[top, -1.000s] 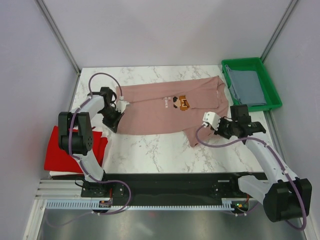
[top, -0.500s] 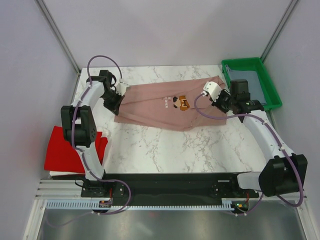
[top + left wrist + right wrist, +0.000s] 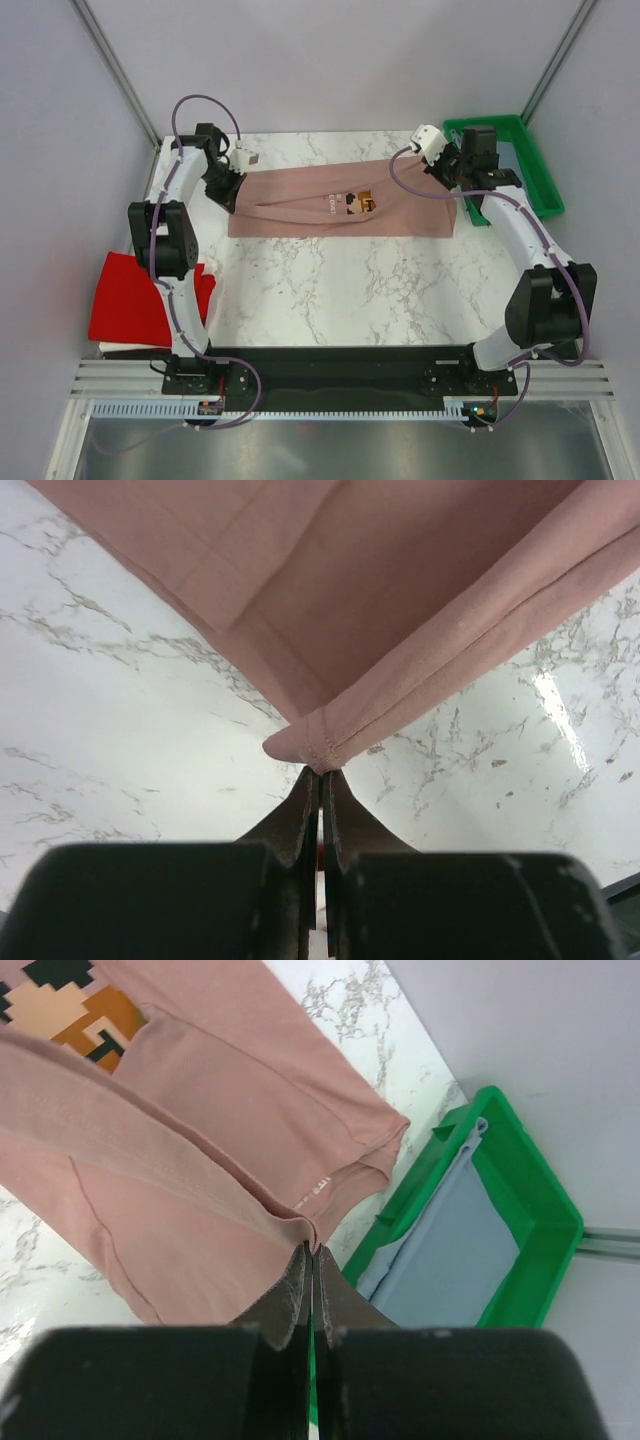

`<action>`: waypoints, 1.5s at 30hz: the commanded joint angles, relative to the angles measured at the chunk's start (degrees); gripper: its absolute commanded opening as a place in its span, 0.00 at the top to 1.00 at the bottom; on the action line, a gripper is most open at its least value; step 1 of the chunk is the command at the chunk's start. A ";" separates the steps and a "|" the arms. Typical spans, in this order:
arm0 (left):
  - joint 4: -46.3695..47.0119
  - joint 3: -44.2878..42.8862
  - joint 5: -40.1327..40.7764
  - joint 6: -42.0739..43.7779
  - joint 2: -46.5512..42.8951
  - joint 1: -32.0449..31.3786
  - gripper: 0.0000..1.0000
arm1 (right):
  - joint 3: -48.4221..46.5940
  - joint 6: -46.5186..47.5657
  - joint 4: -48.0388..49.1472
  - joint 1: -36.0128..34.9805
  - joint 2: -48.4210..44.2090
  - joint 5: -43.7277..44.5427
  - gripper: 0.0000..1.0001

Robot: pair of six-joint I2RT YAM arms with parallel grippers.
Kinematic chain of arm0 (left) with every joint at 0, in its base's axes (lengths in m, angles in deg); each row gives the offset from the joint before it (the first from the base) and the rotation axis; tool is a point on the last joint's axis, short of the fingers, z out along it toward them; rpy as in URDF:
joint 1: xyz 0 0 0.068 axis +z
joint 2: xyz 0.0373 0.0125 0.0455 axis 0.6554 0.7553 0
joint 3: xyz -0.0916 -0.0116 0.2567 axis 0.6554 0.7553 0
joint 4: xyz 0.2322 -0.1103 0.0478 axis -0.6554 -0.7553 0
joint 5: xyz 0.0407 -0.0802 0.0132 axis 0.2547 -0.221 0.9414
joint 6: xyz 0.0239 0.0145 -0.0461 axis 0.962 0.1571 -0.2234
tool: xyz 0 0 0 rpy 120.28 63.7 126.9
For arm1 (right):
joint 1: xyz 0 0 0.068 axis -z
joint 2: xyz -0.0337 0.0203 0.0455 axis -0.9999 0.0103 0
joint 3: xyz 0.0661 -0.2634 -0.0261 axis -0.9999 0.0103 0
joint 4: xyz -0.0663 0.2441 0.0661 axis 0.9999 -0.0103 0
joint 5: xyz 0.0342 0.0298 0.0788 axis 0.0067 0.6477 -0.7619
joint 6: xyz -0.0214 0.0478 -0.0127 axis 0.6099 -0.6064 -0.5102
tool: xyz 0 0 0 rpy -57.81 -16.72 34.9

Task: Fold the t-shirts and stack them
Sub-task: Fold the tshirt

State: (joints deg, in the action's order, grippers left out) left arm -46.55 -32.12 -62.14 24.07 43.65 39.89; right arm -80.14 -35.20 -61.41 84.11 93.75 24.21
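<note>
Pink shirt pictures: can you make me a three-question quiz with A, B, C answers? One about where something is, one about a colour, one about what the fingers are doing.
1. Where is the grey-blue shirt? A on the floor; B in the green tray; C on the wall.
2. What colour is the leftmost shirt? A red; B yellow; C black.
3. What are the left fingers and right fingers doing? A spread wide; B pinching the pink shirt; C shut on nothing.
Answers: B, green walls surround it; A, it is bright red; B, each wrist view shows pink hem between shut fingers.
</note>
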 commanded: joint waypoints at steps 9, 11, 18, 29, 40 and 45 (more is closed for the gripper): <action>-4.87 -12.15 0.53 -0.43 6.84 0.97 0.98 | -12.51 -1.08 5.34 0.73 10.00 1.34 1.00; -4.87 -13.03 0.36 -0.87 7.37 0.97 0.98 | -14.53 -0.65 5.43 0.82 11.67 1.52 1.00; -5.05 -18.55 0.62 -2.89 12.46 0.97 0.98 | -20.33 0.41 6.66 0.82 22.04 1.34 1.00; -2.15 -20.60 4.66 -5.97 12.21 2.64 0.81 | -36.70 -4.33 8.07 0.47 35.16 9.50 0.77; 2.16 -19.01 5.65 -6.94 6.85 2.38 0.61 | -24.13 -5.91 6.50 -0.06 25.40 11.75 0.57; 1.46 -13.66 -0.32 -5.97 5.79 -0.95 0.62 | -29.38 -9.07 -1.58 -1.90 28.99 3.29 0.57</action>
State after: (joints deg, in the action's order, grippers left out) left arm -45.52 -48.84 -57.20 18.59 52.85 41.77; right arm -105.71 -40.93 -57.74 83.98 122.03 34.37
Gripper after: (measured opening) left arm 0.384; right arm 0.430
